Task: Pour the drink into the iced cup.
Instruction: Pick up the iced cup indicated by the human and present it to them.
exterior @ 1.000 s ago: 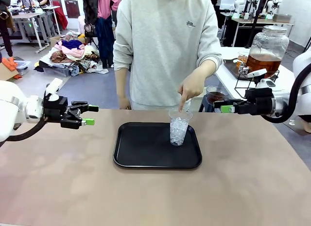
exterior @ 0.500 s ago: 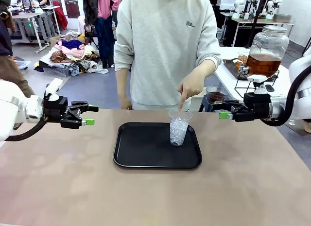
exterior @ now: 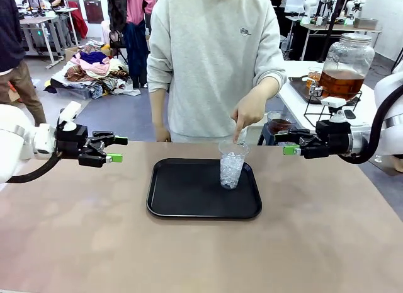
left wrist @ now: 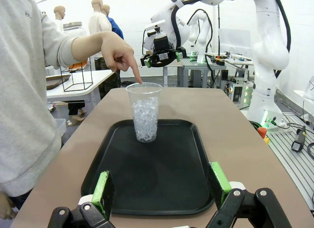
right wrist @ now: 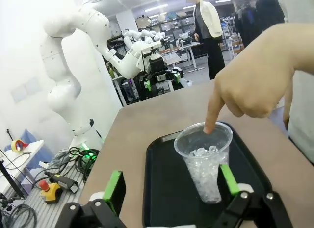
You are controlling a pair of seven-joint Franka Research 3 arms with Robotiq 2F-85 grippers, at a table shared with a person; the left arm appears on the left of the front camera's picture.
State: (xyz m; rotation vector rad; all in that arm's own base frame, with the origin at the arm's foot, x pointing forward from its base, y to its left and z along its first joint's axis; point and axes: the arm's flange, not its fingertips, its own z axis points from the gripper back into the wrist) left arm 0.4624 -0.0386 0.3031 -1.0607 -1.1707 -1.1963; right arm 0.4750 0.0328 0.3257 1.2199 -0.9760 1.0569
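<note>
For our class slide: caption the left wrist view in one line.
Person's hand points at the iced cup on a black tray, ahead of the open left tool.

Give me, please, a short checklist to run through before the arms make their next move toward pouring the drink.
1. The iced cup stands upright on the tray: ok.
2. The person's hand is clear of the cup: not ok, a fingertip is at its rim.
3. The left gripper is open and empty: ok.
4. The right gripper is open and empty: ok.
5. The drink is gripped for pouring: not ok, it stands beyond the far edge of the table, untouched.
</note>
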